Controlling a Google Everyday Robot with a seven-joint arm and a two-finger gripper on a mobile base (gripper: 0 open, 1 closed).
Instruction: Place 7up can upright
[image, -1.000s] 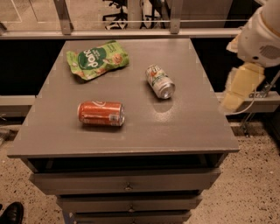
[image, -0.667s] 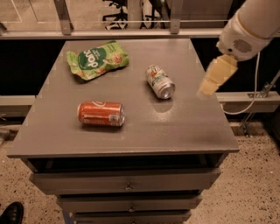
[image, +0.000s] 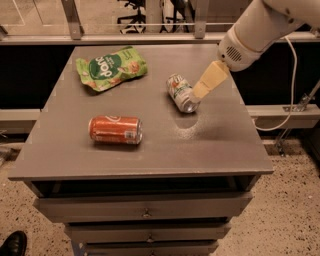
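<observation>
The 7up can (image: 181, 93), silver-white with green markings, lies on its side on the grey table (image: 150, 150), right of centre, its end facing front right. My gripper (image: 204, 88) reaches in from the upper right on the white arm. Its cream fingers (image: 211, 80) point down-left, with the tip just to the right of the can's near end. Whether it touches the can does not show.
An orange-red soda can (image: 115, 130) lies on its side at the front left. A green snack bag (image: 110, 67) lies at the back left. Drawers sit below the table top. A railing runs behind the table; a cable hangs at the right.
My gripper has swung from beyond the table's right edge leftward over the table, down to the 7up can. The cans and bag have not moved.
</observation>
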